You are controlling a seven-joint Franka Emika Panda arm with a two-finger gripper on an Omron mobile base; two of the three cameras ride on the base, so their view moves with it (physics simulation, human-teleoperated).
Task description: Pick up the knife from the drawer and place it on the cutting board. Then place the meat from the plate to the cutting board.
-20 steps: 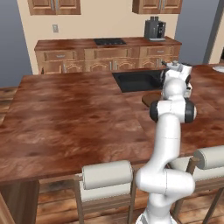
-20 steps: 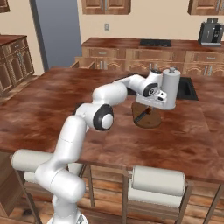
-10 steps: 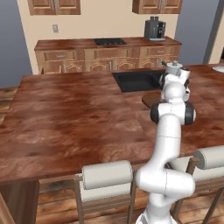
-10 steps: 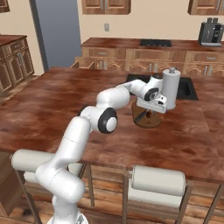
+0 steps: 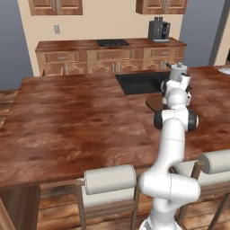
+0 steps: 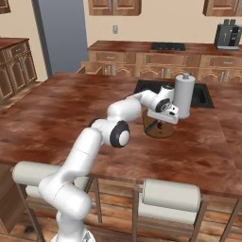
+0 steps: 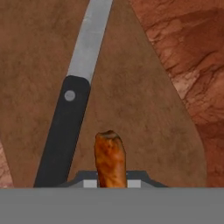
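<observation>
From behind on the left, my arm reaches out across the reddish countertop and my hand hangs over the cutting board, of which just a dark rounded edge peeks out beside my forearm; the dark sink lies just beyond, and the plate sits well apart at the far right edge. From the right side, my gripper points down at the board, close above it, with a small reddish thing hanging under the hand — too small there to read properly. Looking along my fingers, it is plain: the meat is pinched between them, my jaws closed tight on it, and it hangs over the dark-brown board. The knife already lies flat on that board, dark handle nearest me and blade running away, just beside the meat but not touching it. So I judge the knife step done and the last step in hand — setting the meat down. The next move calls for lowering a little until the lump meets the wood, keeping clear of the knife handle, then opening my fingers and lifting straight off.
</observation>
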